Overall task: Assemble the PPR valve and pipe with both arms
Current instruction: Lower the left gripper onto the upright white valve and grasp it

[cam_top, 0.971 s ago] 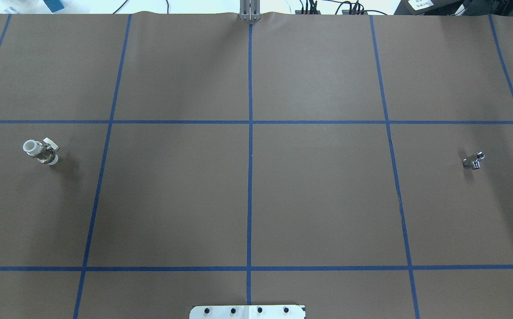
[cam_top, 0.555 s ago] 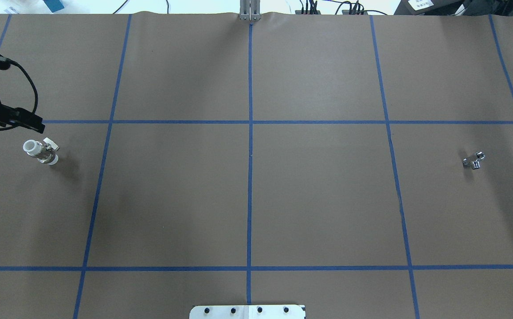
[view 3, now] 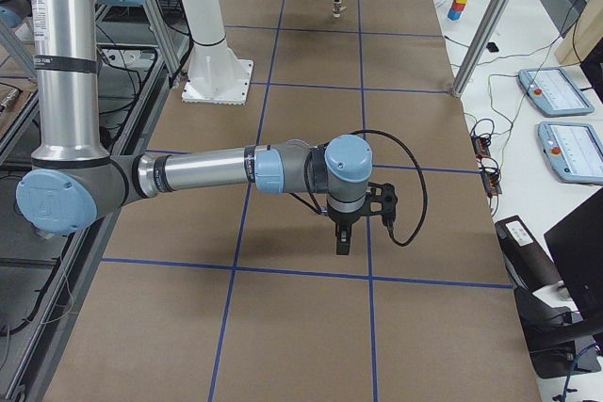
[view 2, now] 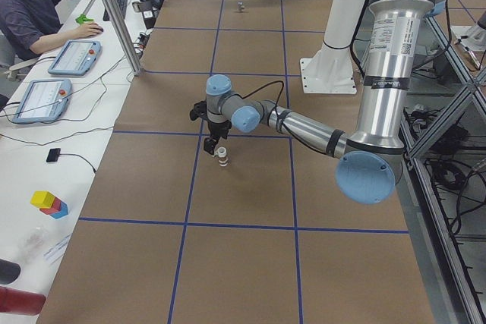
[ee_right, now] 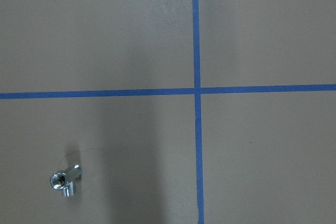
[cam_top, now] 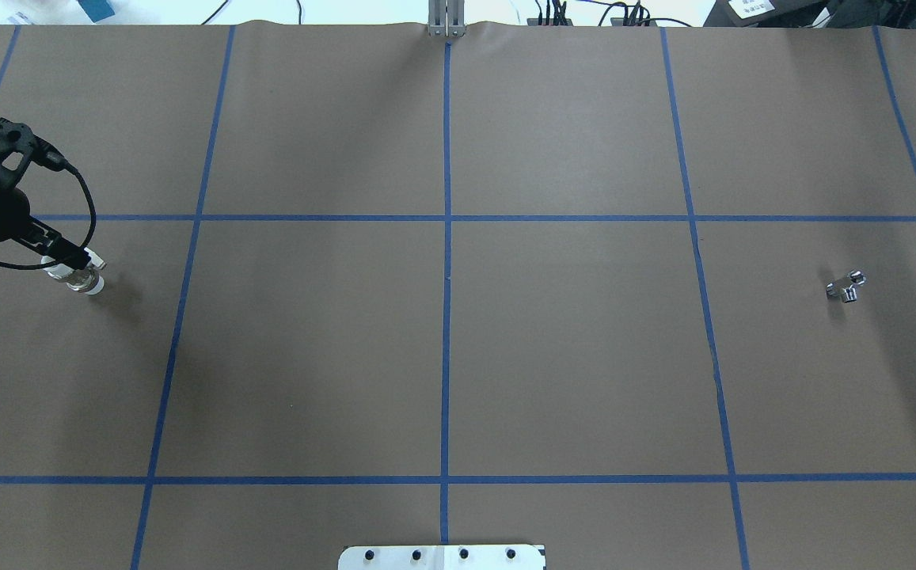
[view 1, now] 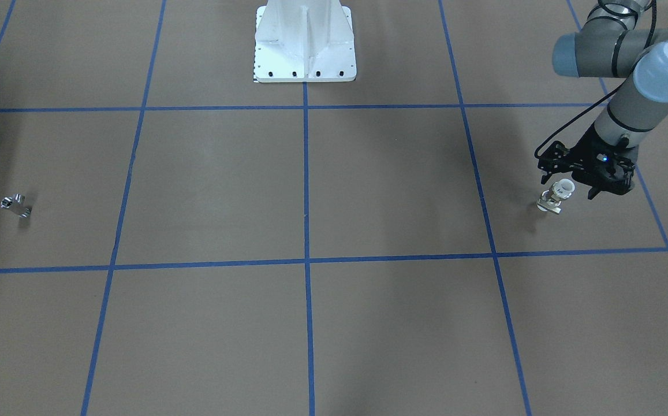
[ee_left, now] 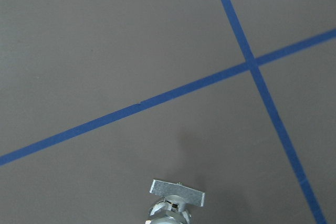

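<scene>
The PPR valve, white ends with a metal body and lever handle, stands upright at the table's left. My left gripper hangs just over its top, fingers spread on either side, open. The left wrist view shows only the valve's handle and part of its body at the bottom edge. The pipe piece, a small chrome elbow fitting, lies far right. My right gripper shows only in the exterior right view, pointing down above the table; I cannot tell its state.
Blue tape lines divide the brown table cover into squares. The white bolted pedestal stands at the robot's side. A person sits at a side desk with tablets; an aluminium post stands at that edge.
My left arm has come in from the left edge and moved down over the valve, covering its top. The valve and the chrome fitting have not moved.
</scene>
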Motion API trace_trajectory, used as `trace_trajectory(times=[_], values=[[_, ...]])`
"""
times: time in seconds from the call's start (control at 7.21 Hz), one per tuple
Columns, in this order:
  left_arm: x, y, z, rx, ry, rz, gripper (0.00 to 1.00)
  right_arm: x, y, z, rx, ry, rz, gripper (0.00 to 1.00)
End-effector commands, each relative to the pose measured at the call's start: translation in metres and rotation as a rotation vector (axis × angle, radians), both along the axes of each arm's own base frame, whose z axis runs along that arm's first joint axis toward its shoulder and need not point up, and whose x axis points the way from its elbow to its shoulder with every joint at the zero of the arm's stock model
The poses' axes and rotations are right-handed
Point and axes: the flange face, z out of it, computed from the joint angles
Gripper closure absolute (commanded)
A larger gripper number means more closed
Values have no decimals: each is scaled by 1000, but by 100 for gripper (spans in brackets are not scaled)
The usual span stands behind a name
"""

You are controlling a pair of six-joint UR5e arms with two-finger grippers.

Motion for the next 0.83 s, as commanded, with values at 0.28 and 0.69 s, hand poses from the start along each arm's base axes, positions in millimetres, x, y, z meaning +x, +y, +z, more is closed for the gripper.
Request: trace_trajectory(times=[0.28, 0.69], values=[[13, -18, 19, -26, -18, 6, 1, 0, 0, 0, 2, -5, 0, 0], [19, -20, 21, -49, 0, 22, 1, 0, -1, 0, 0, -4, 0, 0]])
